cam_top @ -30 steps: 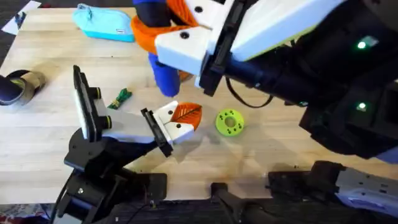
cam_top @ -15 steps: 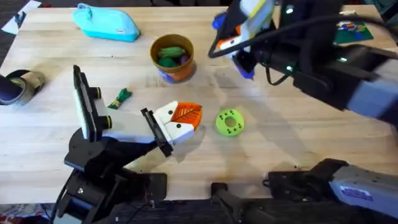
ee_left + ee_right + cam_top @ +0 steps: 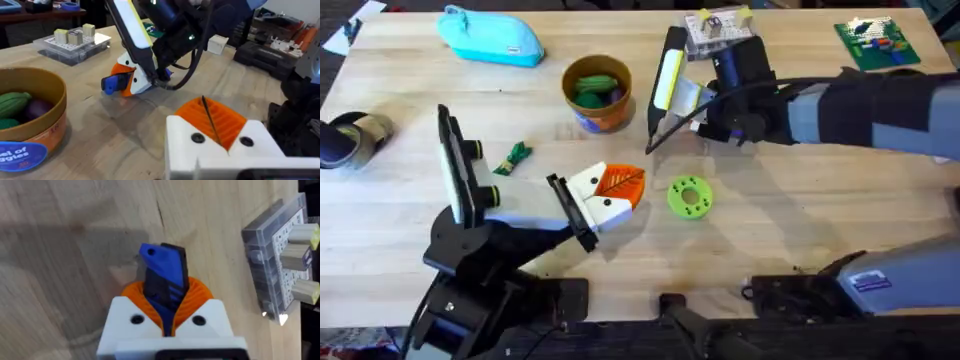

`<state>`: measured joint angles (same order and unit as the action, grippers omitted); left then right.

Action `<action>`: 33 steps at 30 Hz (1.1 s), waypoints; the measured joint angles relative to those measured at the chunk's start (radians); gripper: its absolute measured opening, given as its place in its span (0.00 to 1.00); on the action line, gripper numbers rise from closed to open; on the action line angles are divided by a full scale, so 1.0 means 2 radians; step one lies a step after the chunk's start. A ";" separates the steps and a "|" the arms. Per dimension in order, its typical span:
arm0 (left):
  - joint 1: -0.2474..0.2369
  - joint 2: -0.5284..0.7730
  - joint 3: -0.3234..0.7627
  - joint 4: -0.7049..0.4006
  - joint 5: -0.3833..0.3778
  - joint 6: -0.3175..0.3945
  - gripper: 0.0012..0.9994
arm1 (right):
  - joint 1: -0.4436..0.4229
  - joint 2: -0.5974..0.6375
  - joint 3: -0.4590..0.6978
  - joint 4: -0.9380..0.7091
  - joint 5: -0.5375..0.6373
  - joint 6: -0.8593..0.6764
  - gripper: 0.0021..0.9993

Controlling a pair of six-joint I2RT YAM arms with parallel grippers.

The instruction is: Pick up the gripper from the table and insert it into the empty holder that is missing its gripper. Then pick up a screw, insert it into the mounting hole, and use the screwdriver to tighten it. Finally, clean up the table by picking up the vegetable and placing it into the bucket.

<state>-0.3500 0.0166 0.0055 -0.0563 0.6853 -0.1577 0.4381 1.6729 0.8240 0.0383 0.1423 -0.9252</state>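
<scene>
The table point(image 3: 410, 90) is evenly and brightly lit from above. Soft, blurred shadows are cast on the wood to the lower right of the right arm point(image 3: 840, 110) and beside the green disc point(image 3: 689, 196). A mild sheen is seen on the blue pouch point(image 3: 490, 38). In the left wrist view, the near white block point(image 3: 225, 145) at the lower edge is rendered soft, and the background shelves are out of focus. In the right wrist view, a broad grey shadow is laid across the upper left of the frame, and the clear box point(image 3: 280, 260) at the right edge is slightly blurred.
</scene>
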 joint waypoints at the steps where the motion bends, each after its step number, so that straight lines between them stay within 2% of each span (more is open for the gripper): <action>1: 0.000 0.000 0.000 0.000 0.000 0.000 0.01 | 0.000 0.002 0.000 0.000 0.001 0.003 0.11; 3: 0.000 0.000 0.000 0.000 0.000 0.000 0.01 | 0.000 0.001 0.002 0.000 0.004 0.014 0.35; 7: 0.000 0.000 0.000 0.000 0.000 0.000 0.01 | -0.004 -0.005 0.009 0.001 0.013 0.050 0.93; 8: 0.000 0.000 0.000 0.000 0.000 0.000 0.01 | -0.004 -0.008 0.011 -0.004 0.012 0.060 0.98; 15: 0.000 0.000 0.000 0.000 0.000 0.000 0.01 | -0.002 -0.057 0.011 -0.096 0.003 0.129 1.00; 23: 0.000 0.000 0.000 0.000 0.000 0.000 0.01 | -0.002 -0.201 0.033 -0.217 -0.038 0.239 1.00; 30: 0.000 0.000 0.000 0.000 0.000 0.000 0.01 | -0.001 -0.315 0.039 -0.262 -0.056 0.384 1.00; 33: 0.000 0.000 0.000 0.000 0.000 0.000 0.01 | -0.001 -0.343 0.039 -0.265 -0.058 0.421 1.00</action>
